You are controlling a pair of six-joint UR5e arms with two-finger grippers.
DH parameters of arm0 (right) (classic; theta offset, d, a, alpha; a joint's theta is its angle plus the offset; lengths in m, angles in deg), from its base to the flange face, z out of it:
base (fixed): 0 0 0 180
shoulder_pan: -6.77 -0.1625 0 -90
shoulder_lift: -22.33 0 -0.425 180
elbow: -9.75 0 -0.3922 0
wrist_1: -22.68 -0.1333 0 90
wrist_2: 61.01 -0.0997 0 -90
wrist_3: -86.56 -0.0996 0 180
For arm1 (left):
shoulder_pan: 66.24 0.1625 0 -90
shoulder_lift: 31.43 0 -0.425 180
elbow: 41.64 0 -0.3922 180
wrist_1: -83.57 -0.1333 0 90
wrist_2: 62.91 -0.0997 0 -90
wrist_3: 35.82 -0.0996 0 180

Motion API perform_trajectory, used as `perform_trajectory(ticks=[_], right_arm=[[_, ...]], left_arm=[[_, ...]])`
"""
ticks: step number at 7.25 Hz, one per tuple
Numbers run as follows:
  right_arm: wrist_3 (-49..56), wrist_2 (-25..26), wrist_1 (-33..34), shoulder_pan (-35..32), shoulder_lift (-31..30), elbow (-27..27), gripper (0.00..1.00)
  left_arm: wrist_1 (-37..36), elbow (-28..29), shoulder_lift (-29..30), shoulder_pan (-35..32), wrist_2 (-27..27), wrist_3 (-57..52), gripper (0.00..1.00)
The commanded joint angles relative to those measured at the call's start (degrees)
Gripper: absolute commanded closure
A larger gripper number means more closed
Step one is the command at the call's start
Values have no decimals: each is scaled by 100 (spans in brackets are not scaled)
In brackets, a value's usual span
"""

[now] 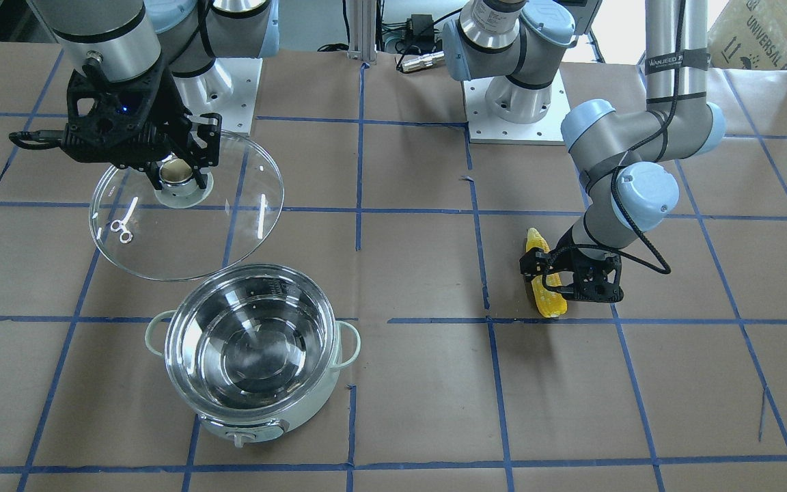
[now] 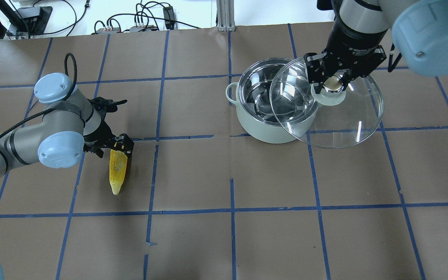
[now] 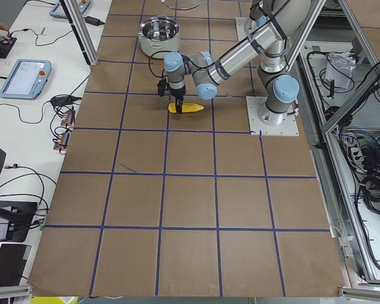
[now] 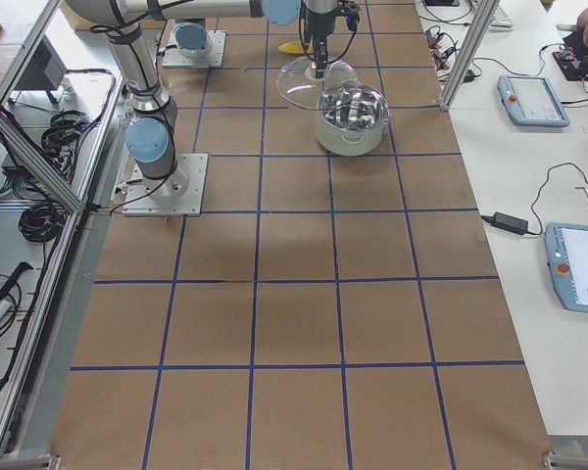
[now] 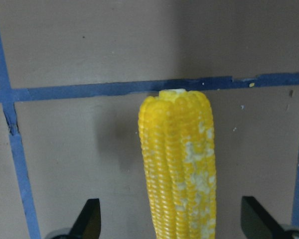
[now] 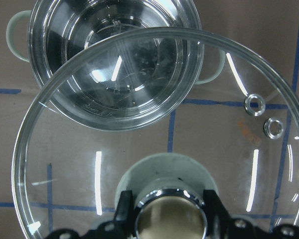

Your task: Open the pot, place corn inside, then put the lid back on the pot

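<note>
The pot stands open on the table, its steel inside empty; it also shows in the front view. My right gripper is shut on the knob of the clear glass lid and holds it in the air beside the pot, off its rim. The front view shows the same grip on the lid. The corn lies on the paper at the left. My left gripper is open and straddles the corn's thick end; in the left wrist view the fingers stand clear of the corn.
The table is covered in brown paper with a blue tape grid. The arms' base plates sit at the robot's edge. Cables and power boxes lie beyond the far edge.
</note>
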Motion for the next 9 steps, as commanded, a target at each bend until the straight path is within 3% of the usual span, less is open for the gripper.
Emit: perform_trajectory(ticks=[1, 2, 3, 6, 9], right_arm=[[3, 7, 98, 7, -205, -350, 52], [3, -10, 116, -1, -241, -396, 51], [3, -19, 107, -1, -242, -379, 50], [12, -19, 107, -10, -242, -387, 49], [29, -10, 116, 16, -242, -396, 49]], left_arm=[[-126, -4, 183, 1, 9, -50, 35], [-283, 14, 306, -8, 18, 37, 63], [-285, 83, 238, -69, 27, 98, 75], [40, 373, -122, -628, 79, 877, 76], [687, 1670, -10, -1974, 88, 1958, 76]])
